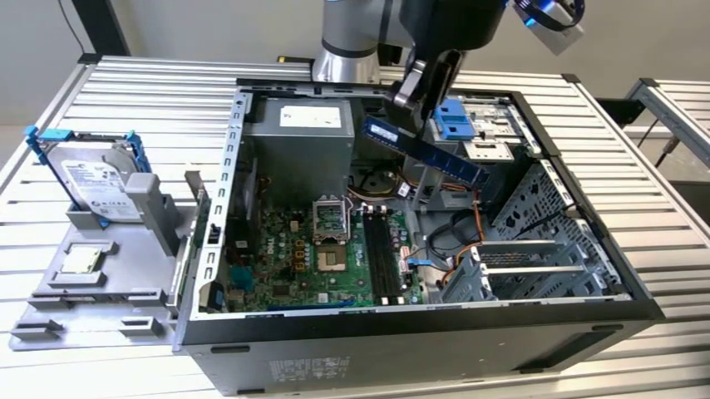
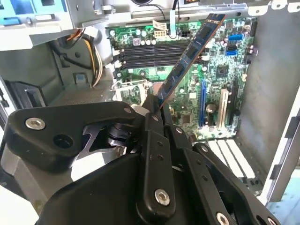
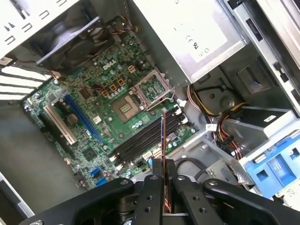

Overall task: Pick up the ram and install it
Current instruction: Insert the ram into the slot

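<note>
Grips the ram [image 1: 427, 150] in the clenched end effector [image 3: 163, 174], clear of the black slots [image 1: 383, 243]; seemingly skewed to them, so could seat crooked and jam.

We see bright, even light from above in the exterior view; the slatted desk [image 1: 133, 91] reflects it palely. The computer case [image 1: 444, 332] shades its own interior, yet the motherboard [image 1: 311, 258] reads clearly. Both wrist views show washed-out white patches at their edges. In the second wrist view, a soft sheen lies on the black tool [image 2: 156, 106].
</note>
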Controlling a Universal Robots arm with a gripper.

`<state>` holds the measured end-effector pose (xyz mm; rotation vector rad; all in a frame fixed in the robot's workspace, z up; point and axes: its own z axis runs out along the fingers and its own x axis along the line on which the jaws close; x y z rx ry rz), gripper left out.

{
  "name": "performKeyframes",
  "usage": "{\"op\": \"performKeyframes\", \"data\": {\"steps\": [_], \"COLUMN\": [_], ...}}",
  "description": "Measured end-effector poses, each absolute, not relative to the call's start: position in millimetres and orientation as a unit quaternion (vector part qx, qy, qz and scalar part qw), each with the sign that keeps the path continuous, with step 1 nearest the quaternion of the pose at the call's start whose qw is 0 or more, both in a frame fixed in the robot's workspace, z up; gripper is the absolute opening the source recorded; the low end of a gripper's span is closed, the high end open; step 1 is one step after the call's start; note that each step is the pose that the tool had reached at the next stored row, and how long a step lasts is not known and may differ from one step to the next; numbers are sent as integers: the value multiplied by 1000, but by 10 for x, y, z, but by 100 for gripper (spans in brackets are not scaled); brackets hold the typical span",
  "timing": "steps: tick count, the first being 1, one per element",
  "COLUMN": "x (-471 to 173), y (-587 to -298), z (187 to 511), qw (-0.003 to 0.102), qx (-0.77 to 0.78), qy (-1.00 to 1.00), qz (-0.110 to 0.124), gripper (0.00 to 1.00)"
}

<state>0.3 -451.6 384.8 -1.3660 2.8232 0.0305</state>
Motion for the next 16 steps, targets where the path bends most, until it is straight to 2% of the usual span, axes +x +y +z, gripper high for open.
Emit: {"op": "performKeyframes", "data": {"steps": [16], "x": [3], "y": [-4519], "z": [3848], "qw": [4], "qx": [-336], "qy": [942], "qz": [9], "gripper": [0]}}
